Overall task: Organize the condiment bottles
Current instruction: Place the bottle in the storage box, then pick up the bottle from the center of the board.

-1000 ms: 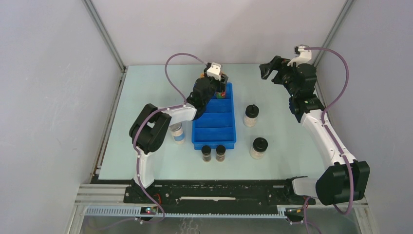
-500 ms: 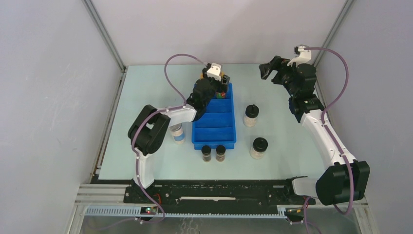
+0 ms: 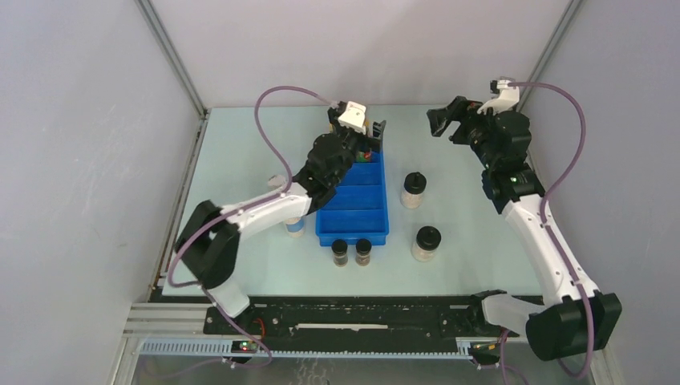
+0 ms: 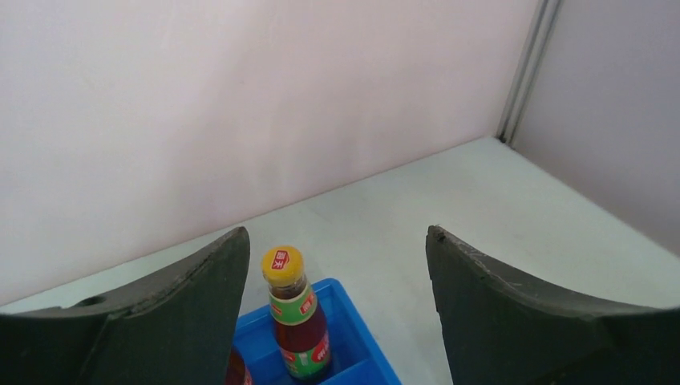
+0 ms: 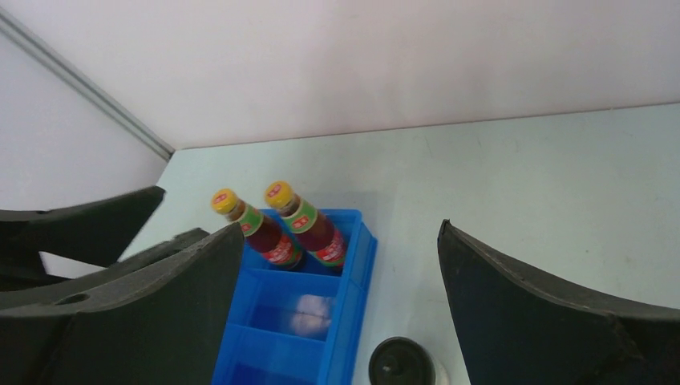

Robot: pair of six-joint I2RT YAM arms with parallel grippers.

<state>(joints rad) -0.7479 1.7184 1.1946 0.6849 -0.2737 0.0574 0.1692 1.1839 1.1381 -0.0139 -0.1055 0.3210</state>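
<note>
Condiment bottles stand partly in the tray and partly on the table around it. Two red sauce bottles (image 5: 255,231) with yellow caps stand upright, side by side, in the far compartment of the blue tray (image 5: 362,255). Two tiny dark jars (image 3: 340,252) sit side by side on the table (image 3: 240,144), just in front of the tray's near end. Two pale black-lidded jars (image 3: 413,190) stand to the right of the tray, apart from each other. A blue-labelled jar (image 3: 294,225) stands just left of the tray, partly hidden by the left arm. The left gripper (image 4: 337,241) hovers above the red bottles, its fingers spread wide with nothing between them. The right gripper (image 3: 443,120) hangs over the far right of the table, well apart from the tray, its fingers also wide apart and holding nothing.
</note>
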